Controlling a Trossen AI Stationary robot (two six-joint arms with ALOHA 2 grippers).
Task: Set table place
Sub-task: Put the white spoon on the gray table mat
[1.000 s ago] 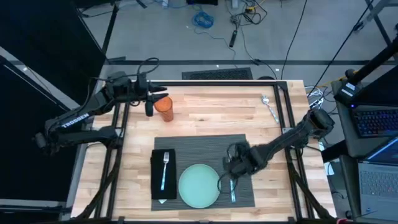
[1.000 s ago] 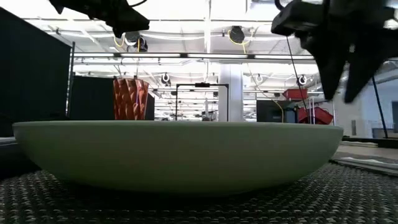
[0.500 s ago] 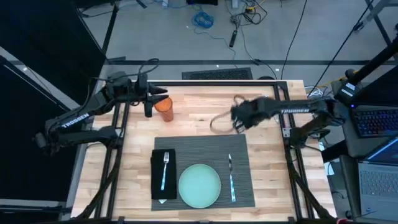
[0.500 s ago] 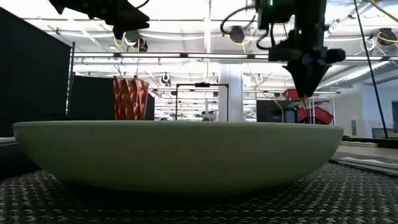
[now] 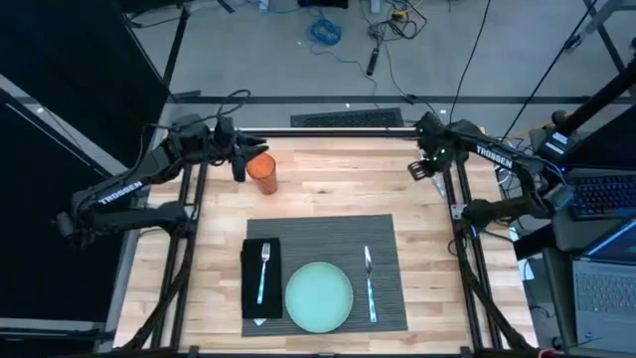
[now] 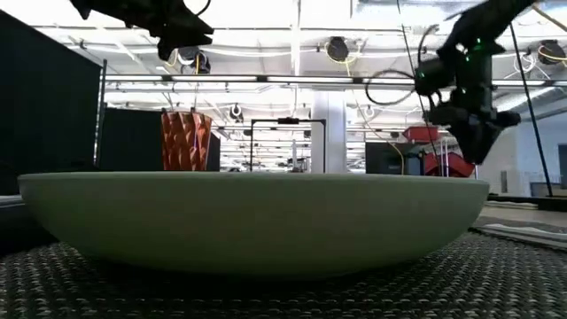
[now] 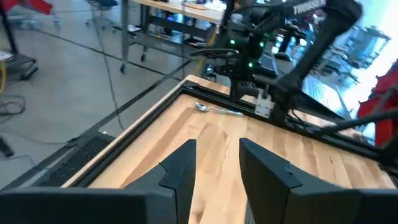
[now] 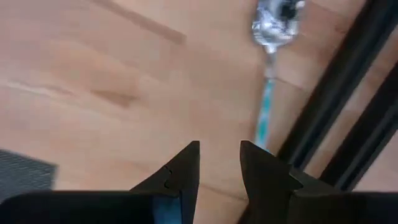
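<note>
The dark ribbed placemat (image 5: 328, 239) lies at the near middle of the wooden table (image 5: 328, 194). On it are the pale teal plate (image 5: 319, 295), a knife (image 5: 369, 283) to the plate's right, and a fork (image 5: 264, 270) on the black napkin (image 5: 260, 298) to its left. A spoon (image 8: 267, 74) with a teal handle lies on the bare wood by the far right corner. My right gripper (image 8: 219, 155) hovers open above the wood just short of the spoon's handle, touching nothing. My left gripper (image 7: 217, 155) hangs open in the air beside the orange cup (image 5: 262, 174) at the far left.
The table's black frame rails (image 8: 348, 93) run close beside the spoon. In the low view the plate (image 6: 257, 221) fills the foreground, with the cup (image 6: 186, 140) behind it. Bare wood lies between the placemat and the far edge.
My right gripper has risen from the placemat beside the plate and swung toward the table's far right corner, ending above the spoon. The knife stays on the mat to the right of the plate.
</note>
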